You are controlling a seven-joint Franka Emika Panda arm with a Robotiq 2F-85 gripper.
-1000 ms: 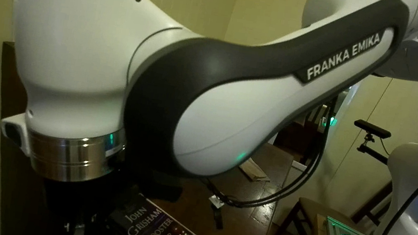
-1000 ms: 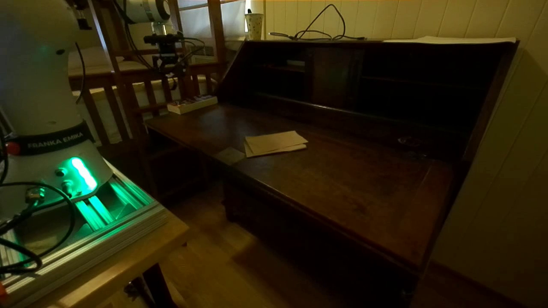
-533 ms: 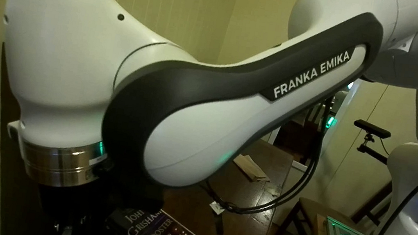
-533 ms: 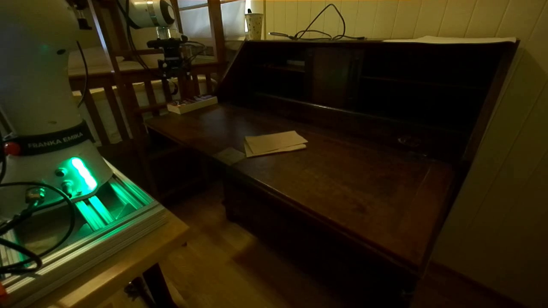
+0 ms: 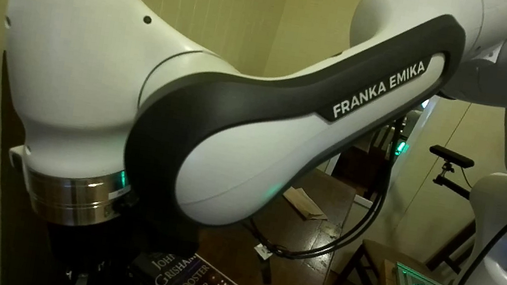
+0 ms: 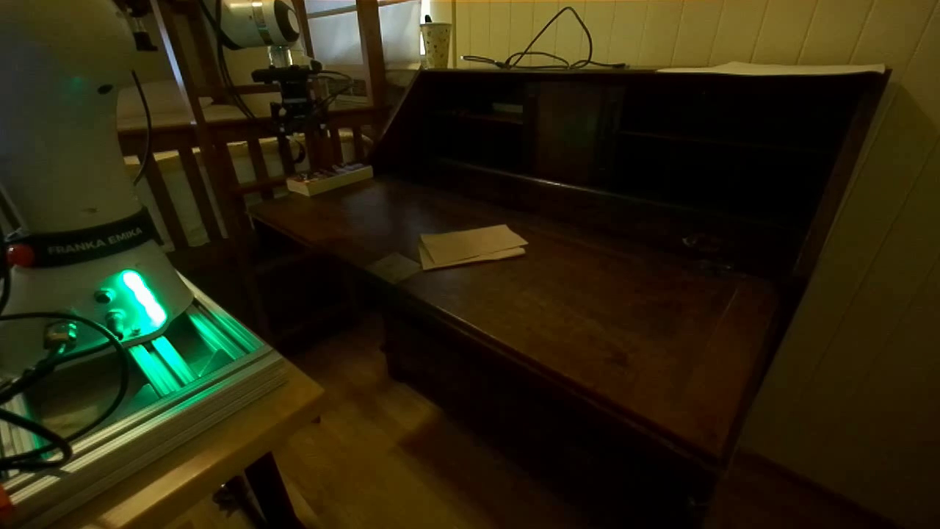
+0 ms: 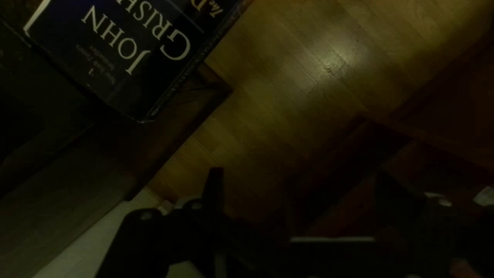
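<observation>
Your gripper [image 7: 299, 177] stands wide and empty, higher than and apart from the book [image 6: 330, 180] — which lies by an end edge of the tabletop [image 6: 587, 316], near a back corner. Judge height in an exterior view — the wrist view is dim.

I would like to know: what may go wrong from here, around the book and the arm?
The book lies close to the edge of the desk, so a bump might push it off. The cables hang in a loop below the arm and could snag during a move. In the wrist view, the open end effector is very dark against the shadow, so its contact might be misjudged.
</observation>
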